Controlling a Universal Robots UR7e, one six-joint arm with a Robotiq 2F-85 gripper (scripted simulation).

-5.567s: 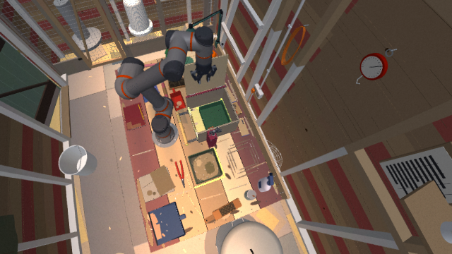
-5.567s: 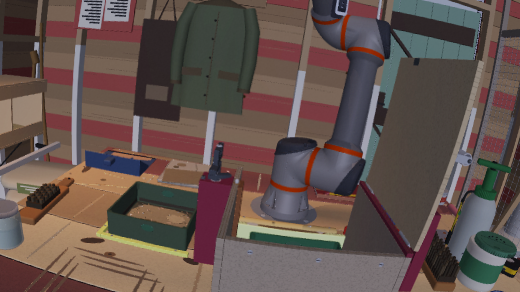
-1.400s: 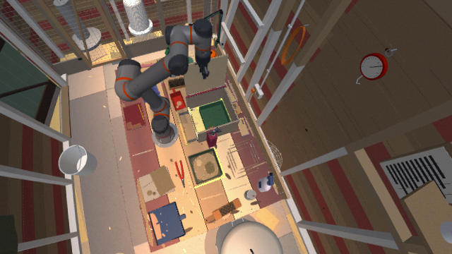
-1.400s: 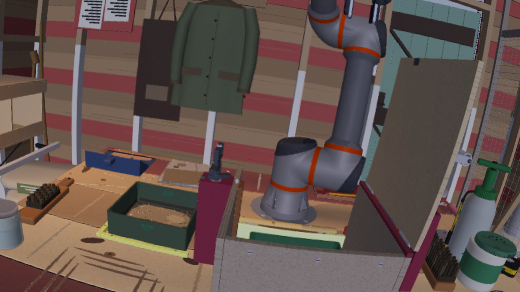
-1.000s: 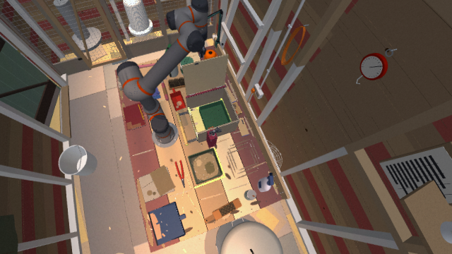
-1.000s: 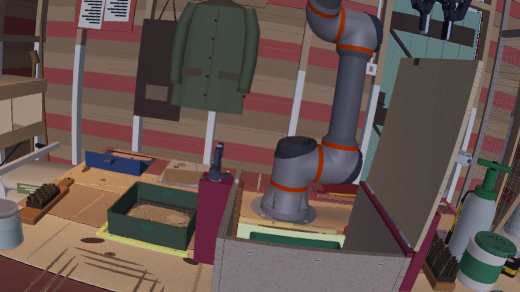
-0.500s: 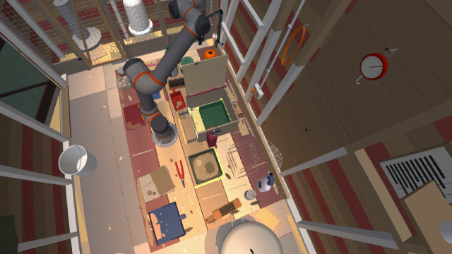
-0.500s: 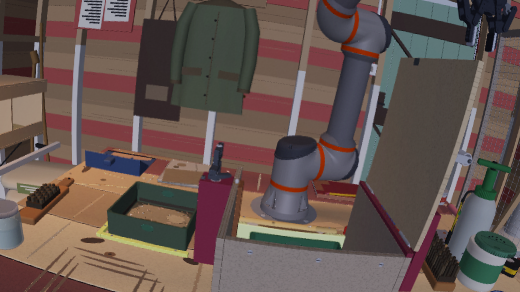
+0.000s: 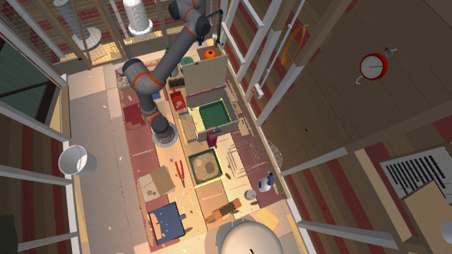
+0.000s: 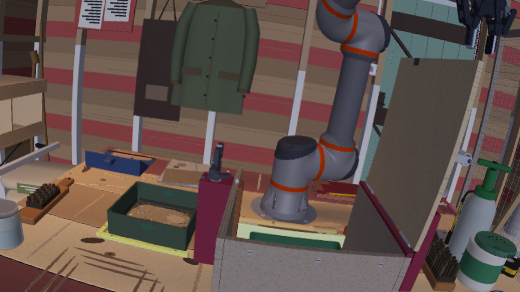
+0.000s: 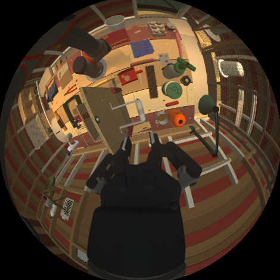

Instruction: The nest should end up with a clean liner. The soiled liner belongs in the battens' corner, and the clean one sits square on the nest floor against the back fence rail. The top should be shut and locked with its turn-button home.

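Observation:
My gripper (image 11: pixel 140 142) hangs high above the raised lid's (image 9: pixel 205 74) top edge and behind it, half open and holding nothing. The lid stands upright over the open nest box (image 9: pixel 213 116), its white handle (image 11: pixel 131 114) facing my wrist camera. A clean green liner (image 9: pixel 214 114) lies on the nest floor. The soiled liner (image 9: pixel 206 166), a green tray with brown dirt, sits on a yellow mat in front of the box. A dark red post with the turn-button (image 10: pixel 218 167) stands at the box's front wall.
Behind the box stand a green lamp (image 11: pixel 208 107), an orange ball (image 9: pixel 210 53), a sprayer (image 10: pixel 477 212) and a green-lidded tub (image 10: pixel 482 260). A brush (image 9: pixel 176 82) and red dustpan (image 9: pixel 177 100) lie beside the arm's base (image 9: pixel 163 134). Pliers (image 9: pixel 180 171) lie left of the soiled liner.

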